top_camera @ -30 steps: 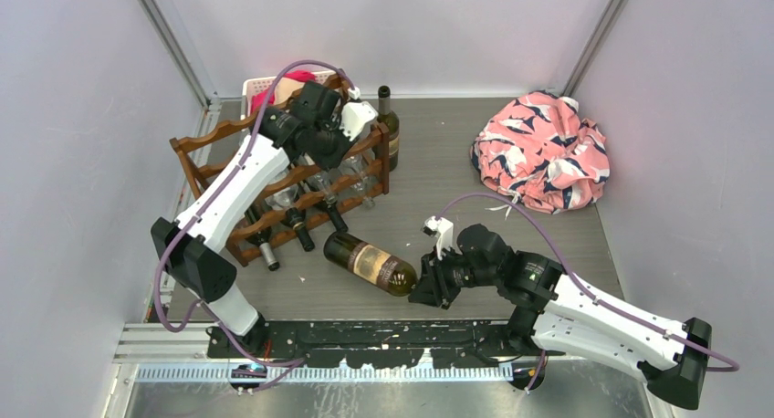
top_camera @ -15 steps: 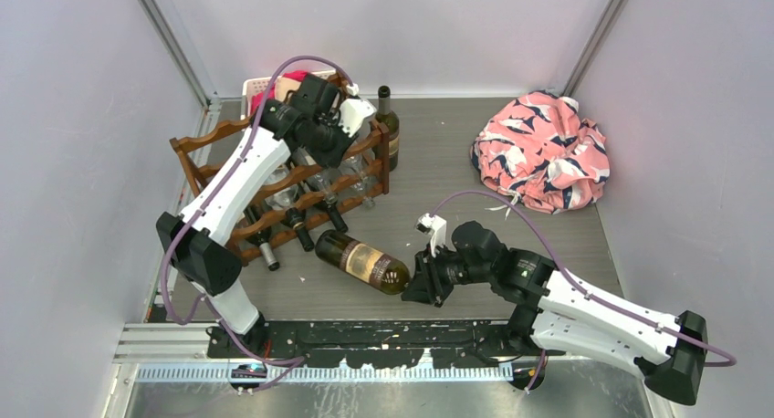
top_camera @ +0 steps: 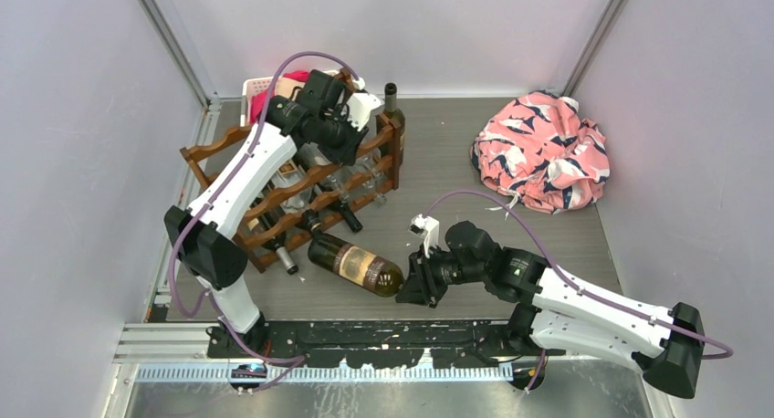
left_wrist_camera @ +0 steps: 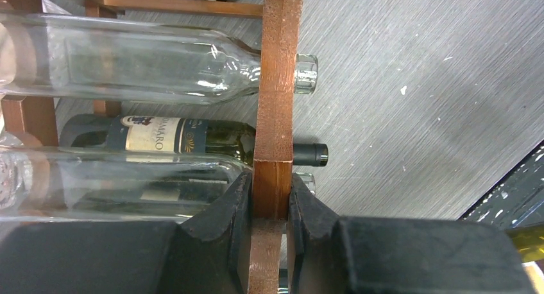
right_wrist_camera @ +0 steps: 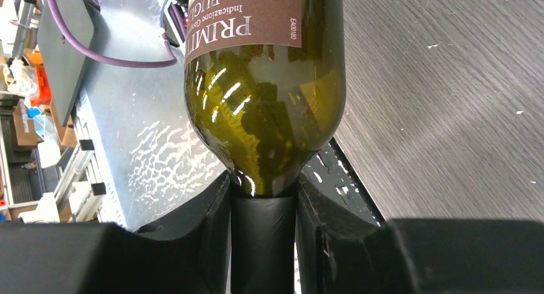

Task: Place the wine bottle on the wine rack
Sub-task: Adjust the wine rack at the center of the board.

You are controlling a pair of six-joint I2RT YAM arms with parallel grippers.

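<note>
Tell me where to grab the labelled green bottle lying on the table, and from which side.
Take the wine bottle by its neck, coming from the end away from the wine rack. It lies on its side, base toward the rack. The neck is slim enough for the jaws, and the body looks too wide. The right gripper is clamped there.

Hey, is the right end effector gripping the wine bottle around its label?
No, the right end effector clamps the bottle by its black neck; the label sits farther up the body.
</note>
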